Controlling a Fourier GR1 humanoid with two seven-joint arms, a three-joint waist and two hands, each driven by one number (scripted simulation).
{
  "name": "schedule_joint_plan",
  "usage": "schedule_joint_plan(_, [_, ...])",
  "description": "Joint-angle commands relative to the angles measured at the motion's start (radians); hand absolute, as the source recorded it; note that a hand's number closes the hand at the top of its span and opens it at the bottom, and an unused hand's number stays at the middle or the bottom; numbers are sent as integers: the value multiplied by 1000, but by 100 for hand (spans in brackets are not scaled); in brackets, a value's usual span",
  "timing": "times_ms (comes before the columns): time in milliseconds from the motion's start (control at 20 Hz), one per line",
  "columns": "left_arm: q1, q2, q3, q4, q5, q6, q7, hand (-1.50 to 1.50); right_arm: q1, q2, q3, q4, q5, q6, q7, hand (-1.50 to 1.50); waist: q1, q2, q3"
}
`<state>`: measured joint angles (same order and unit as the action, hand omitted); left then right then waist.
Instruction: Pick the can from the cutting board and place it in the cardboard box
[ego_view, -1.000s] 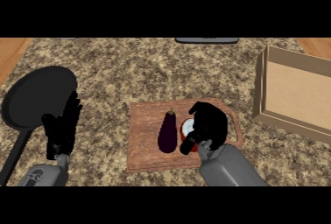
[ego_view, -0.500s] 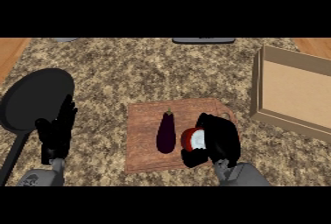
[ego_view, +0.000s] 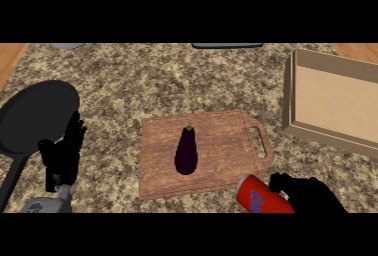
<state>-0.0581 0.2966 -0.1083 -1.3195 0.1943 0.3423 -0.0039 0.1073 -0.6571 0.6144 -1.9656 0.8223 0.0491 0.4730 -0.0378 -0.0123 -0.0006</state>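
Can (ego_view: 262, 198), red with a blue band, sits at the bottom of the frame right of centre, tilted, just past the lower right corner of the cutting board; the right hand (ego_view: 306, 194) curls its fingers round the can's right side. By size: speckled counter (ego_view: 170, 80) fills the frame. Cardboard box (ego_view: 334, 102) stands open at the right edge. Black frying pan (ego_view: 33, 116) lies at the left. Wooden cutting board (ego_view: 214, 142) lies in the centre, with 1 dark purple eggplant (ego_view: 186, 151) lying lengthwise on it. Left hand (ego_view: 65, 155) rests at the lower left beside the pan, fingers straight and pointing up.
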Motion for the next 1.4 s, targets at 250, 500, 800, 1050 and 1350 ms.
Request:
schedule_joint_plan(250, [15, -24, 3, 12, -15, -2, -24, 0, 295, -293, -321, -414, -166, -118, -175, 150, -5, 4, 1])
schedule_joint_plan(500, [33, -19, 14, -1, -11, -3, -18, 0, 354, -308, -540, -587, -322, -87, -127, 150, -17, 0, -1])
schedule_joint_plan(800, [-9, -23, 27, -13, -12, 4, 7, 0, 329, -299, -826, -502, -488, -18, -185, 150, -15, 1, 0])
schedule_joint_plan(1050, [-27, 5, 47, 12, -10, -43, 18, 0, 228, -267, -1047, -289, -616, 44, -317, 150, 16, 9, 0])
schedule_joint_plan(1350, [-46, -30, 37, 37, -39, -60, -9, 0, 7, -271, -1014, -14, -660, 129, -371, 150, 44, 14, 0])
